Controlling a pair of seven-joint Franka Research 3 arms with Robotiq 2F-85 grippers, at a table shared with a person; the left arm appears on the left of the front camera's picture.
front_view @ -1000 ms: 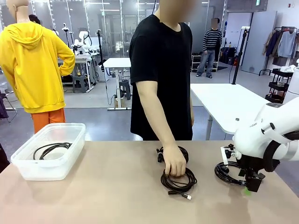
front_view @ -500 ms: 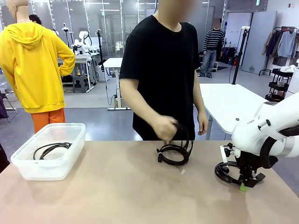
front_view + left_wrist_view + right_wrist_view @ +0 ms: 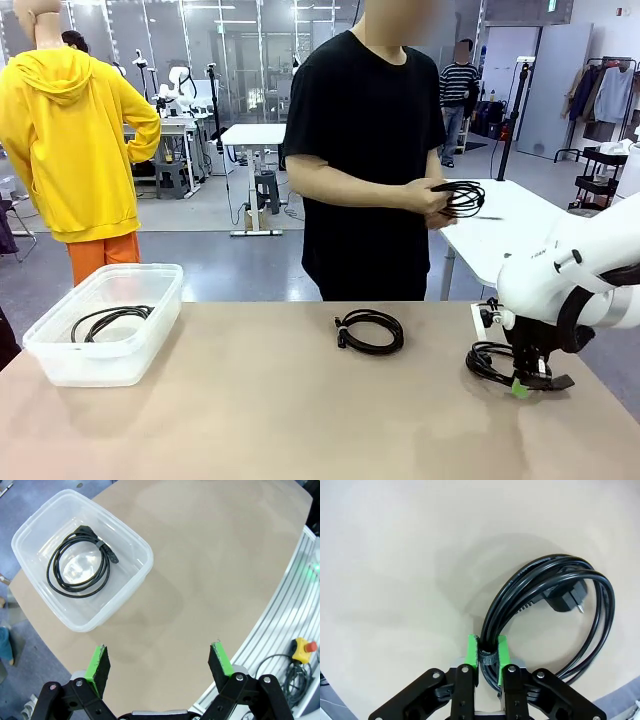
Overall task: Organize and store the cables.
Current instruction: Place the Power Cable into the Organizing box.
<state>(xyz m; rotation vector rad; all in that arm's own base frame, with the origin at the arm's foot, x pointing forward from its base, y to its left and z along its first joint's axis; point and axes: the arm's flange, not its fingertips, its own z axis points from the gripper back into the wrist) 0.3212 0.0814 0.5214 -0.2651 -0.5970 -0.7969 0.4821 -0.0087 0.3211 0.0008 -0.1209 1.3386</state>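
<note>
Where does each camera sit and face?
Front view: between the arms, faces the person across the table; right arm shows.
Left wrist view: above the table, looks down at the bin with one cable; open left gripper shows.
Right wrist view: low, looks at the coil that right gripper clamps.
Front and left wrist share the bin.

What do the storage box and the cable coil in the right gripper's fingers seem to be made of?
Storage box: likely plastic, milky and translucent, with a slight gloss; the stored cable and the table show through its walls.
Cable coil: black jacket, probably rubber or soft plastic, smooth and semi-matt; faint highlights run along the strands.
</note>
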